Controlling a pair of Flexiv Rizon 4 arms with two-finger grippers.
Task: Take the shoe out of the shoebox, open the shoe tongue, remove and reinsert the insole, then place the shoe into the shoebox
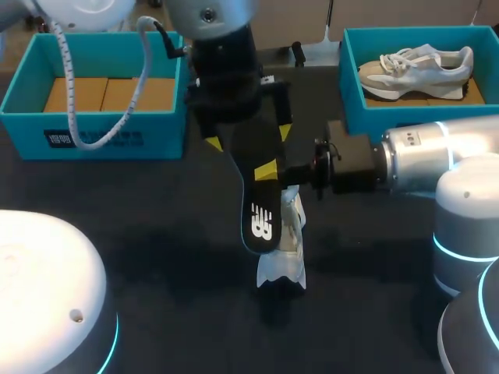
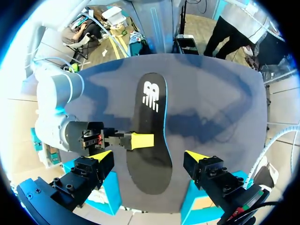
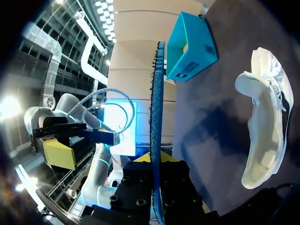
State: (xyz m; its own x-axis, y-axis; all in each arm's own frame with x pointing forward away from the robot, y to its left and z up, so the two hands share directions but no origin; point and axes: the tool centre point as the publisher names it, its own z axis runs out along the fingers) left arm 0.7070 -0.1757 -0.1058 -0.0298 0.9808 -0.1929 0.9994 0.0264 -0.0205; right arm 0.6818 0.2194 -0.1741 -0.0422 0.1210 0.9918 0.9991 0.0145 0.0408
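Here, thin flat black insole [image 1: 261, 187] between right fingers [image 1: 267, 170].

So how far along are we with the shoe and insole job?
Done: the white shoe lies out on the table, and the black insole is out of it. In hand: the right claw grips the insole in the air above the shoe, and the left claw is open above it. Left: reinsert the insole, then put the shoe into a blue shoebox.
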